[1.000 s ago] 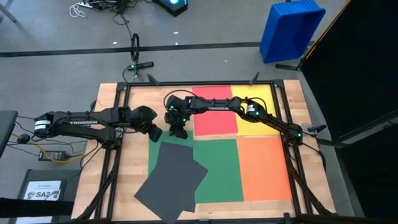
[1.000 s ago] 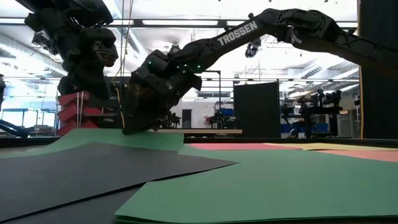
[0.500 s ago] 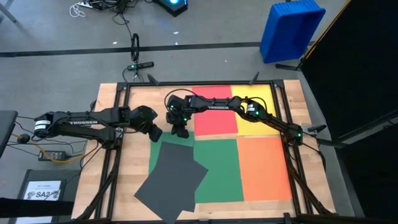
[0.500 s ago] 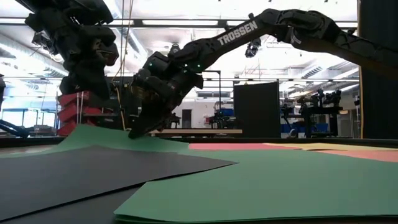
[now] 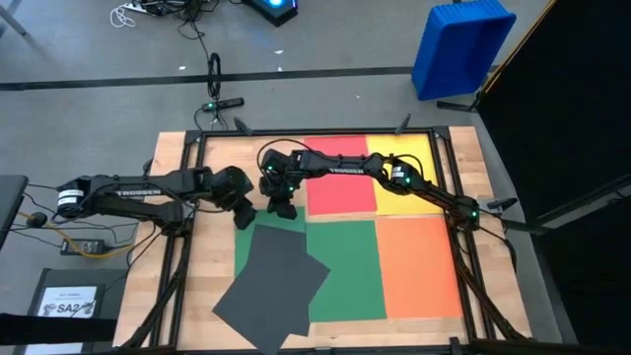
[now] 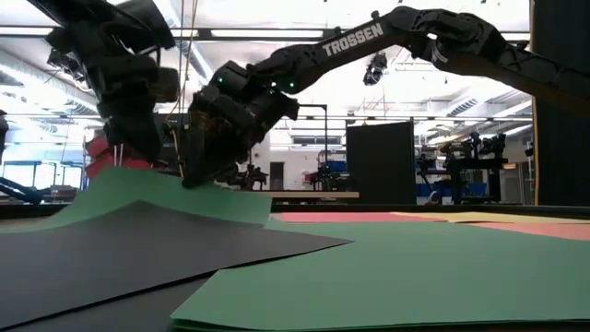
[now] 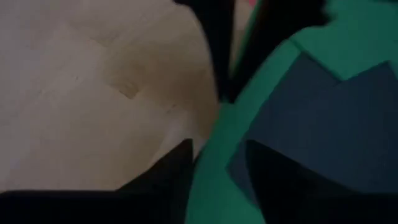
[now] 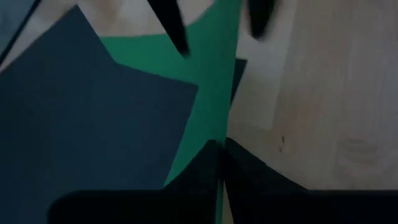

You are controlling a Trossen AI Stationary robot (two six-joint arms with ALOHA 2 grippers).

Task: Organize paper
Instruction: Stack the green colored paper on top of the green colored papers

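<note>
While the right hand (image 5: 282, 209) is pinched tight on the far edge of the green sheet (image 5: 345, 271), that edge stands lifted off the tabletop (image 5: 202, 276); the right wrist view shows its two fingers (image 8: 239, 168) closed with the green edge running between them. In the low view the raised green flap (image 6: 175, 194) slopes up to the right hand (image 6: 194, 177). Just beside it, the left hand (image 5: 243, 215) sits at the same sheet's far-left corner. The left wrist view shows its fingers (image 7: 168, 165) parted, with the green edge (image 7: 211, 168) passing between them; whether they touch the sheet cannot be told.

Over most of the held green sheet, and onto a second green sheet to its right, lie two dark grey sheets (image 5: 271, 286), askew, one overlapping the other and reaching past the green onto the bare wood. To the right of the green lies an orange sheet (image 5: 419, 266). Beyond these, a red sheet (image 5: 340, 177) and a yellow sheet (image 5: 414, 177) lie flat side by side under the right arm.
</note>
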